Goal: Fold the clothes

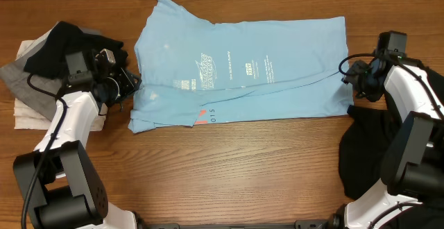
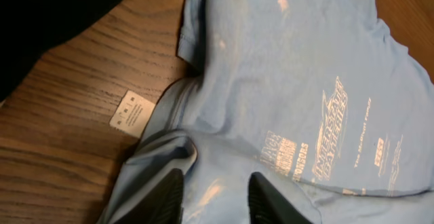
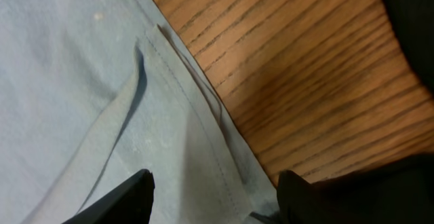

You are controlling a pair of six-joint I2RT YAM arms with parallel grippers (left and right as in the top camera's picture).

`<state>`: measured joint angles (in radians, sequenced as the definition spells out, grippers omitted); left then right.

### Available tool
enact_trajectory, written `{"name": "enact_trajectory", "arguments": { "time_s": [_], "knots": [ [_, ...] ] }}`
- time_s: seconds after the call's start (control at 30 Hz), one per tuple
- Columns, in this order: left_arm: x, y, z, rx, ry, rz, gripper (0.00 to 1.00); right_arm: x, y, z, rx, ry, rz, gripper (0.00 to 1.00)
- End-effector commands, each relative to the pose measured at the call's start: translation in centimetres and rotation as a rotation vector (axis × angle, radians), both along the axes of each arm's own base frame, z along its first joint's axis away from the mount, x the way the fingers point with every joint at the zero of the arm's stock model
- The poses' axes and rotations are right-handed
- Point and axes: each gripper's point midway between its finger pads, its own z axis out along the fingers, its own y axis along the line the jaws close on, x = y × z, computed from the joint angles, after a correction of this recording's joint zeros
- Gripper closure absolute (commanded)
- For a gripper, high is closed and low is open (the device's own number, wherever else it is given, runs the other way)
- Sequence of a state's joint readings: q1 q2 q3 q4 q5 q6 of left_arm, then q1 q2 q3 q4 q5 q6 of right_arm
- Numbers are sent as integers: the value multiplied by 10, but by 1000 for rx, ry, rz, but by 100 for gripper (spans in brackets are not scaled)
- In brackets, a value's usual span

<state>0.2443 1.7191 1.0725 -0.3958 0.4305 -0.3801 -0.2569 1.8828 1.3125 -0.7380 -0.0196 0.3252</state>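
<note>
Spreading across the middle of the wooden table [image 1: 243,173], the light-blue T-shirt [image 1: 243,62] lies flat. A clothes pile [image 1: 35,69] sits to the left and a black garment [image 1: 364,153] to the right. At the collar end is the left gripper [image 1: 130,83] and at the hem the right gripper [image 1: 349,73] — both have their jaws spread and hold nothing. Only the left wrist view shows the white neck label [image 2: 131,113].

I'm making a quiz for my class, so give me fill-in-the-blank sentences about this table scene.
The large logo print on the light blue T-shirt is ____.
The pile of black, grey and white clothes lies by the robot's ____ arm.
The small white label rests on a tabletop of ____.
Missing: white; left; wood.
</note>
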Motion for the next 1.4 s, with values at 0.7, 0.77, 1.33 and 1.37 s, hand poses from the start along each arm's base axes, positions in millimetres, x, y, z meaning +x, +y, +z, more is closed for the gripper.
{"name": "enact_trajectory", "arguments": {
  "time_s": [0.7,0.77,1.33,1.37],
  "knots": [
    [-49,-84,-15,93,213,-298,80,-130,-58,-57,-13,367,-372,77],
    [-51,-83,-16,99,223,-296,79,-124,-61,-50,82,328,-405,77],
    [-63,-78,-34,122,288,-291,80,-51,40,-4,308,66,198,53],
    [-64,-79,-37,120,290,-291,80,-50,43,-5,301,67,211,55]
  ]
}}
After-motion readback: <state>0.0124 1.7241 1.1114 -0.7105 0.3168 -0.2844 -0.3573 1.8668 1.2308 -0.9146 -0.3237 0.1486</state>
